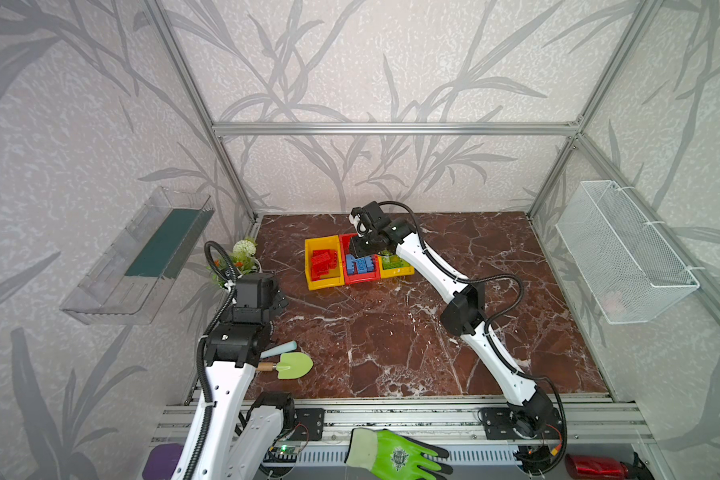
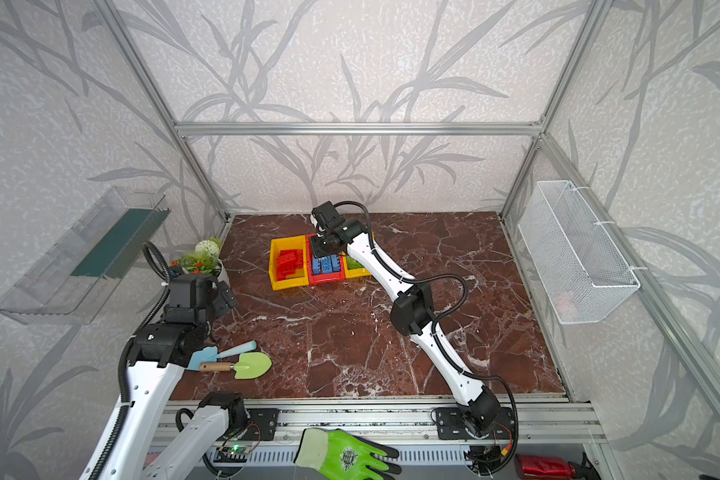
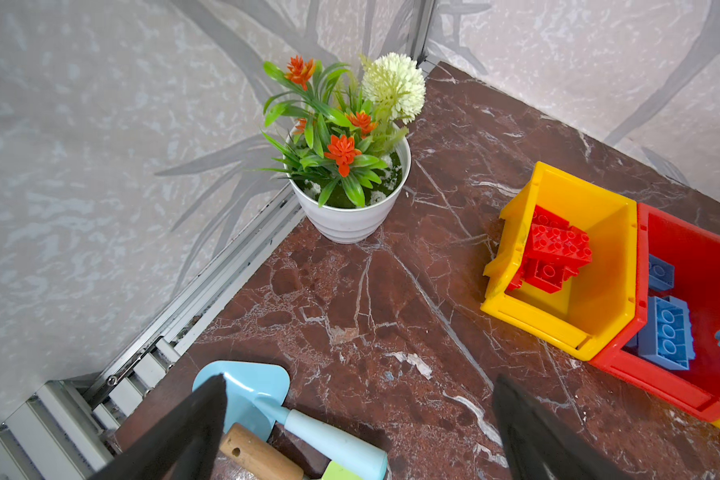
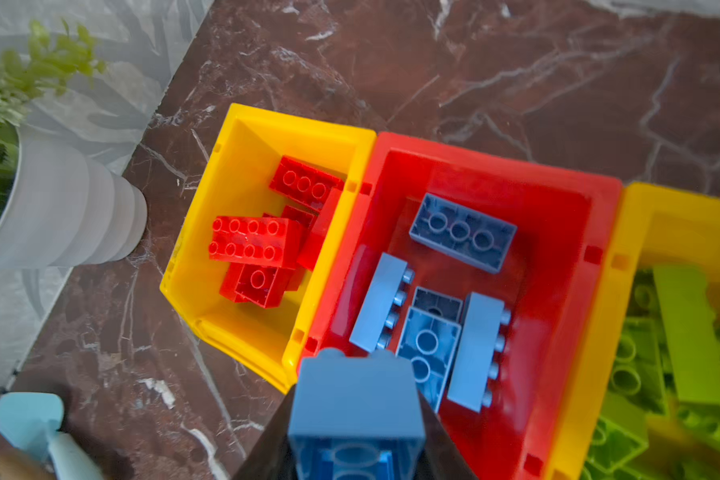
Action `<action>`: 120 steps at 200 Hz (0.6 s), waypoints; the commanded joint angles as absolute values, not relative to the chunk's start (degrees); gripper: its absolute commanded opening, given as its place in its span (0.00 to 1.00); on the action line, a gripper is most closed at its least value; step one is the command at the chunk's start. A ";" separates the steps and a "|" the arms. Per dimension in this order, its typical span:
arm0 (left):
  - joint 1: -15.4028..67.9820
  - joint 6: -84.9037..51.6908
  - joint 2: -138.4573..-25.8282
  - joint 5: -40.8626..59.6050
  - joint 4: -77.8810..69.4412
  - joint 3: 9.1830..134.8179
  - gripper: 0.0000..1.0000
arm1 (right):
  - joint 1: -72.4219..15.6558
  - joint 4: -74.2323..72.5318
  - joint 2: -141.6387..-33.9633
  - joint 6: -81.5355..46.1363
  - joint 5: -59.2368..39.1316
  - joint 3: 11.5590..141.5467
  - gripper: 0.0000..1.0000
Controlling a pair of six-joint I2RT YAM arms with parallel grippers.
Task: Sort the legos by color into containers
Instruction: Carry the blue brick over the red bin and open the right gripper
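Three joined containers stand at the back of the marble floor: a yellow bin (image 1: 309, 266) with red legos (image 1: 323, 262), a red bin (image 1: 360, 281) with blue legos (image 1: 360, 265), and a yellow bin (image 1: 400, 272) with lime green legos (image 1: 391, 262). My right gripper (image 1: 360, 247) hangs over the red bin's near rim (image 4: 549, 415), shut on a blue lego (image 4: 354, 395) that fills the gap between its fingers. Several blue legos (image 4: 462, 228) lie below it in that bin. My left gripper (image 3: 360, 378) stands open over bare marble to the left, holding nothing.
A potted plant (image 3: 350, 166) stands at the left wall. A light blue shovel (image 3: 267, 399) and a lime green shovel (image 1: 294, 365) lie by the left arm. A clear tray (image 1: 142, 257) and a wire basket (image 1: 624, 249) hang on the side walls. A green glove (image 1: 391, 453) lies in front.
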State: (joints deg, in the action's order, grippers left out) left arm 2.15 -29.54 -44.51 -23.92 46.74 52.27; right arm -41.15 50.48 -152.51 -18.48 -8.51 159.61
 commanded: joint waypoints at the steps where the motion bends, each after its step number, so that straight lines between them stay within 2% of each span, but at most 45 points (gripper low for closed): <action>1: 1.55 -29.50 -45.33 -24.22 44.72 52.39 0.99 | -40.97 46.50 -153.60 -16.70 -6.56 158.38 0.61; 10: 1.41 -29.45 -45.69 -24.11 44.24 52.08 0.99 | -41.04 46.84 -154.40 -16.03 -5.95 159.70 0.73; 18: 1.30 -29.92 -46.12 -24.22 44.17 51.96 0.99 | -41.04 46.88 -154.82 -15.50 -5.36 160.71 0.75; 35: 1.30 -30.30 -46.93 -23.97 43.89 52.03 0.99 | -41.04 46.10 -154.55 -15.09 -5.23 160.95 0.87; 86: 1.28 -25.71 -44.82 -26.28 36.10 47.08 0.99 | -42.05 44.38 -147.06 -11.73 -6.13 157.65 0.97; 120: 1.32 -12.81 -40.38 -26.28 18.68 36.87 0.99 | -42.34 49.08 -136.86 -8.43 -4.66 150.04 0.99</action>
